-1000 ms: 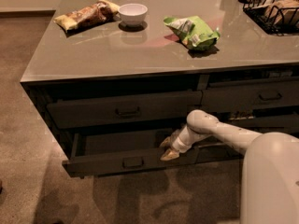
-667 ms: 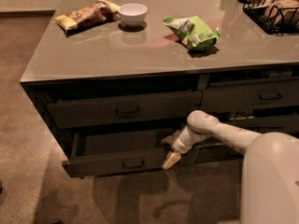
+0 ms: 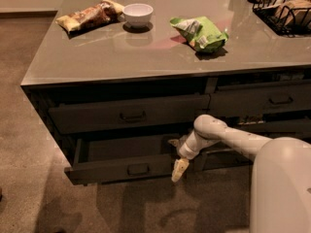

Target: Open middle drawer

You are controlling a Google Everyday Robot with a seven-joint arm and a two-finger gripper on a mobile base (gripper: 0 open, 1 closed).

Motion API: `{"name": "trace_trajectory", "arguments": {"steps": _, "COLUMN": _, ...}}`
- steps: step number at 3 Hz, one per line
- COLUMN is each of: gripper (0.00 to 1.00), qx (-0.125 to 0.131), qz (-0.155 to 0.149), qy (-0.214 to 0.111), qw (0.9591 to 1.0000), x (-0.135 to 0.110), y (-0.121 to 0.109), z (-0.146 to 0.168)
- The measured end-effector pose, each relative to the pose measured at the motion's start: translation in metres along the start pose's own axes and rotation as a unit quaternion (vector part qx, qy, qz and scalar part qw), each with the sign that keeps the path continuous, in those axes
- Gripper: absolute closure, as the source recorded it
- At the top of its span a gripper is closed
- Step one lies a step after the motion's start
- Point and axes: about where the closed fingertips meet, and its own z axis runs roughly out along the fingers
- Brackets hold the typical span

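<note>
The middle drawer [image 3: 107, 171] is pulled partly out of the dark counter, and its plain dark inside [image 3: 126, 147] shows. Its small loop handle [image 3: 138, 169] sits at the centre of the front. My gripper [image 3: 179, 171] hangs pointing down just off the right end of the drawer front, to the right of the handle and apart from it. It holds nothing that I can see. My white arm [image 3: 228, 137] reaches in from the right. The drawer above [image 3: 97, 115] is closed. Anything below the open drawer is hidden.
On the grey countertop [image 3: 146, 57] lie a brown snack bag [image 3: 90, 16], a white bowl [image 3: 138, 13], a green chip bag [image 3: 200, 32] and a black wire basket [image 3: 286, 8]. Closed drawers [image 3: 262, 101] stand at the right. My white body [image 3: 282, 188] fills the lower right. Brown floor lies in front.
My gripper has opened fully, off the edge of the drawer front. The drawer stays pulled out the same amount.
</note>
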Motion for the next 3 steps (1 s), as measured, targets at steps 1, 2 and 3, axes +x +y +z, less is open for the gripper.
{"name": "trace_trajectory", "arguments": {"steps": 1, "gripper": 0.0, "qx": -0.015, "qz": -0.03, "qy": 0.046, "qw": 0.9984, "x": -0.006, "y": 0.003, "z": -0.011}}
{"name": "trace_trajectory", "arguments": {"steps": 2, "gripper": 0.01, "qx": -0.04, "qz": -0.063, "qy": 0.094, "qw": 0.9928, "x": -0.01, "y": 0.015, "z": -0.022}}
{"name": "trace_trajectory", "arguments": {"steps": 3, "gripper": 0.2, "qx": -0.064, "qz": -0.071, "qy": 0.104, "qw": 0.9899, "x": -0.005, "y": 0.028, "z": -0.022}}
